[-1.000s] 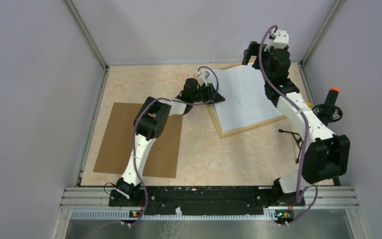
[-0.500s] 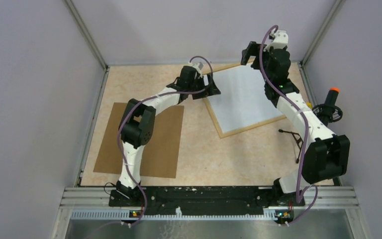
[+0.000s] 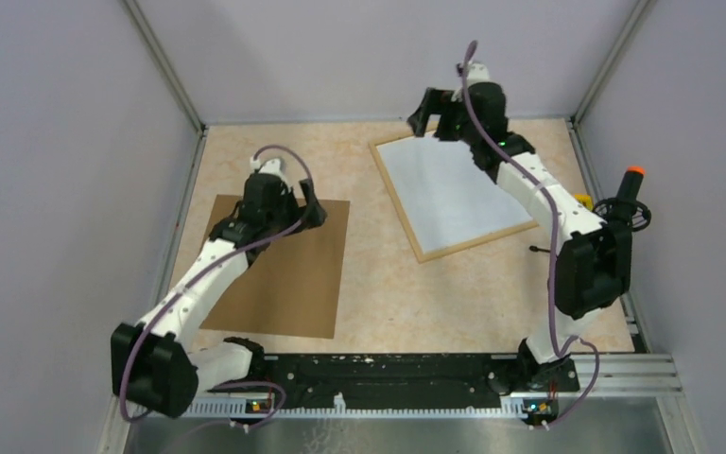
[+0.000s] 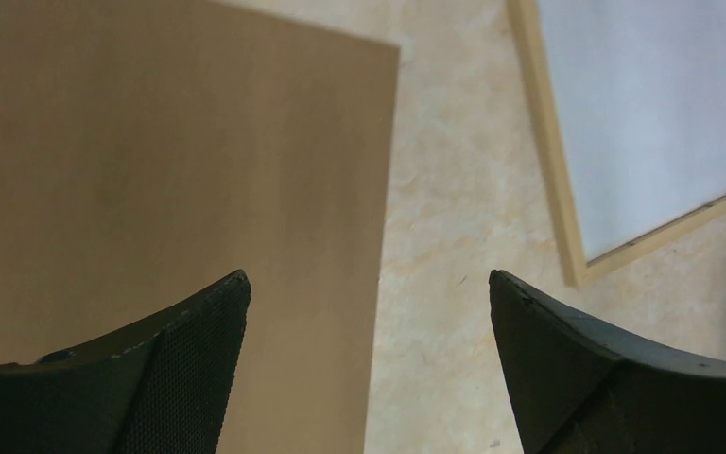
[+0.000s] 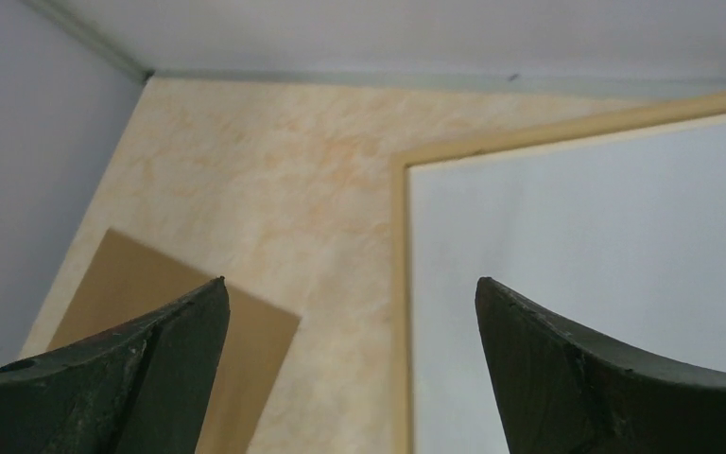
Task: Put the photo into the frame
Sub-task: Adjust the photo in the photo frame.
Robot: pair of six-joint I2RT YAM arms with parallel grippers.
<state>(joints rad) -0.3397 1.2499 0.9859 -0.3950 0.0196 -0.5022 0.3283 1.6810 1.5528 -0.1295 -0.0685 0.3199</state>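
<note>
One frame (image 3: 396, 200), thin light wood, lies flat on the table (image 3: 378, 284) at about 1 o'clock from the table's middle, taking 12 as the far wall. It is turned so one corner points to 11. One white sheet (image 3: 449, 189) fills its opening edge to edge and lies flat. Where the photo is I cannot tell: only plain white shows, on this sheet and nowhere else.

Right gripper (image 3: 423, 113) hangs above the frame's far-left corner, at the frame's 11 o'clock. In the wrist view its two fingers stand wide apart with nothing between them (image 5: 351, 282). Below it are the frame's corner, the white sheet and bare table.

One brown board (image 3: 274, 274) lies flat at 8 to 9 o'clock of the table, well apart from the frame, with a strip of table between them.

Left gripper (image 3: 308, 208) hovers over the board's far-right corner. Its two fingers are also spread wide and empty (image 4: 369, 277). The board's right edge runs beneath the gap, and the frame's near corner shows off to the upper right.

One thin black wire piece (image 3: 553, 260) lies on the table at the frame's 4 o'clock, just beside its near edge. One orange-topped handle (image 3: 631, 175) stands at the table's right rim, about 3 o'clock.

Count: two arms, two grippers, one frame, one white sheet, one board.
</note>
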